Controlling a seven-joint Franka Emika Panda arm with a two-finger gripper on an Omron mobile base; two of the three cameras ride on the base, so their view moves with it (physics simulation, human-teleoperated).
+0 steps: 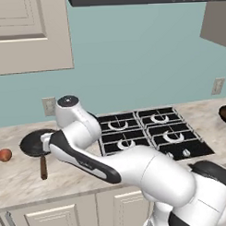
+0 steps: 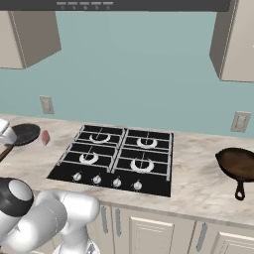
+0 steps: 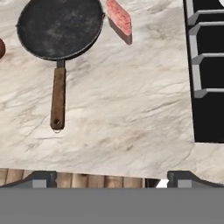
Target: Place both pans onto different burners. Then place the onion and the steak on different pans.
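The gripper [image 3: 112,177] hangs wide and empty over the marble worktop [image 3: 131,113]. Ahead and to its left lies the black pan [image 3: 59,28] — wooden handle [image 3: 57,98] pointing back toward it — with the steak [image 3: 119,19] just beside the rim, the onion [image 1: 4,155] farther left, and the cooktop [image 3: 210,70] off to the right. The reddish-brown pan [image 2: 238,166] sits well apart, beyond the cooktop.
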